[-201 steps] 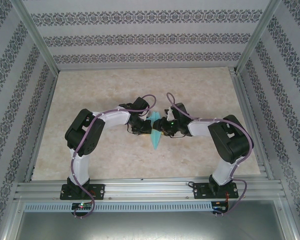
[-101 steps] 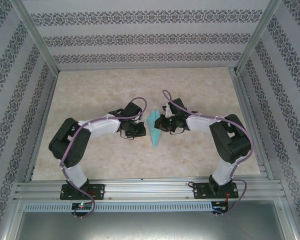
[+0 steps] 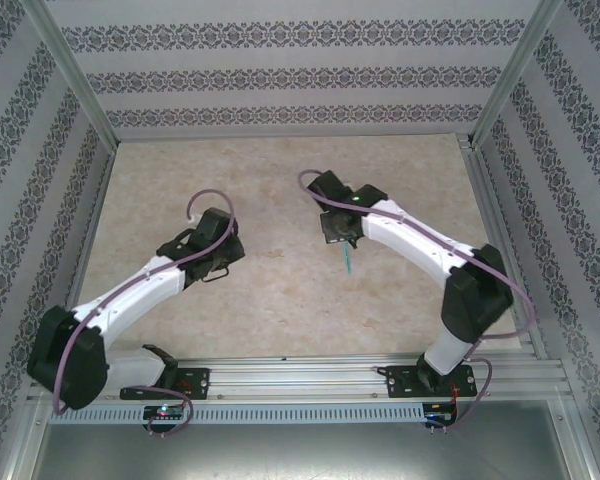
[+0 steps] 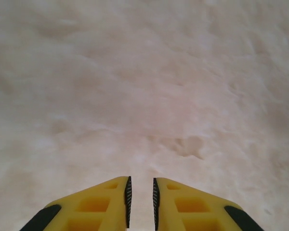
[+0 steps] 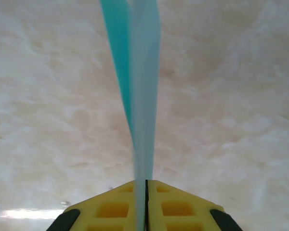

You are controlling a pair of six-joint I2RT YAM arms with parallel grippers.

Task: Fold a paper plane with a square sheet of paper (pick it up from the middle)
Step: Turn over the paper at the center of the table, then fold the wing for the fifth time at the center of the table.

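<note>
Top view: the right gripper (image 3: 342, 241) is held over the tabletop (image 3: 270, 170), right of the centre and about midway between the far and near edges. The plane (image 3: 348, 260) is clamped in it and is seen as a thin teal sliver that points from the fingers toward the near edge. Whether its tip touches the tabletop cannot be told. The left gripper (image 3: 218, 262) is placed left of the centre, well apart from the plane, at about the same distance from the near edge. Both arms are stretched out from their bases at the near edge, each angled inward.

Right wrist view: the right gripper (image 5: 145, 204) is shown with its yellow fingers (image 5: 113, 209) pressed together on the plane (image 5: 139, 96), with no gap visible between the pads. The plane is seen edge-on and blurred. It runs straight out from the fingers to the top of the frame as a narrow band, darker teal on the left and paler on the right, and it widens away from the grip. The pale marbled tabletop (image 5: 241, 106) is seen beyond it.

Left wrist view: the left gripper (image 4: 140, 202) is shown with its yellow fingers (image 4: 106, 207) slightly apart. A narrow slit is left between the ribbed black pads, and nothing is held in it. Bare tabletop (image 4: 144, 86) lies ahead of the fingers.
</note>
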